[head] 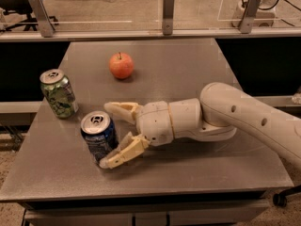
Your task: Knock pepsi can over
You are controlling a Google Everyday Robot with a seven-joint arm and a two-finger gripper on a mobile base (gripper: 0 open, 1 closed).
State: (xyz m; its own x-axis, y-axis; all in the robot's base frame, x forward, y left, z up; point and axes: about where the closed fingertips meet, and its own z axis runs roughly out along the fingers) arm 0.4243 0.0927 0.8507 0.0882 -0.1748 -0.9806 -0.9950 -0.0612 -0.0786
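Note:
The pepsi can (99, 135) is dark blue with a silver top and stands upright on the grey table (197, 173), front left. My gripper (109, 134) reaches in from the right, low over the table, with its cream fingers spread open. The near finger (123, 152) lies against the can's lower right side. The far finger (121, 110) sits just behind and to the right of the can's top. The can stands partly between the two fingers.
A green-patterned can (59, 93) stands upright to the left, behind the pepsi can. A red apple (121, 65) lies further back near the middle. A rail with posts (168, 13) runs along the table's far edge.

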